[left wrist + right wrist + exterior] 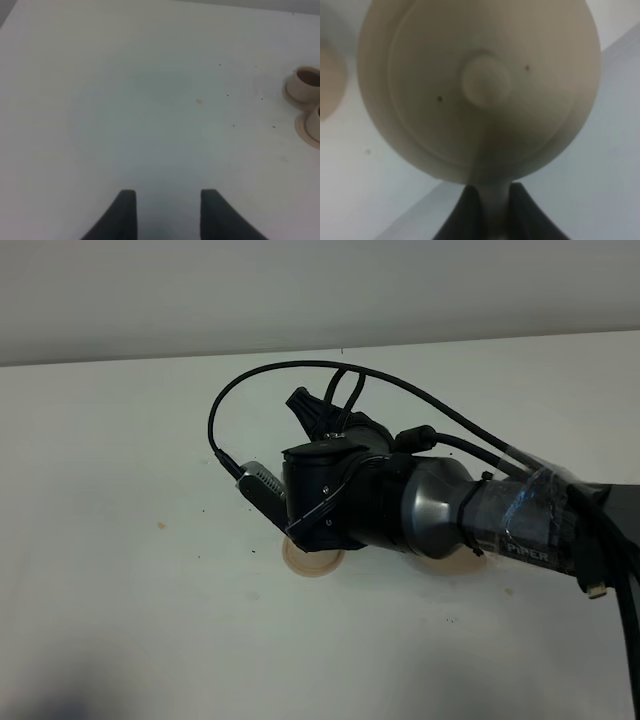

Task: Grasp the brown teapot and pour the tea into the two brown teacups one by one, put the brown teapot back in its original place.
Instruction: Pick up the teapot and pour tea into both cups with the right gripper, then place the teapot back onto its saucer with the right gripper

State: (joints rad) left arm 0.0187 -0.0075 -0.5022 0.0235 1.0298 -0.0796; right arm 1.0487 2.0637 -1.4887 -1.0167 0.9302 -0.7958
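The brown teapot (480, 85) fills the right wrist view, seen from above its knobbed lid, and it hangs above the white table. My right gripper (492, 194) is shut on its loop handle, which runs between the two dark fingers. In the exterior high view the right arm (400, 500) reaches to the middle and hides the teapot. The two brown teacups (306, 82) (315, 122) stand on saucers at the edge of the left wrist view, far from my left gripper (167, 210). That gripper is open and holds nothing.
A tan round rim (313, 562) peeks out under the right arm's wrist; I cannot tell whether it is a saucer or the plate. A blurred tan disc (330, 82) lies beside the teapot. The white table (120, 540) spreads to the left.
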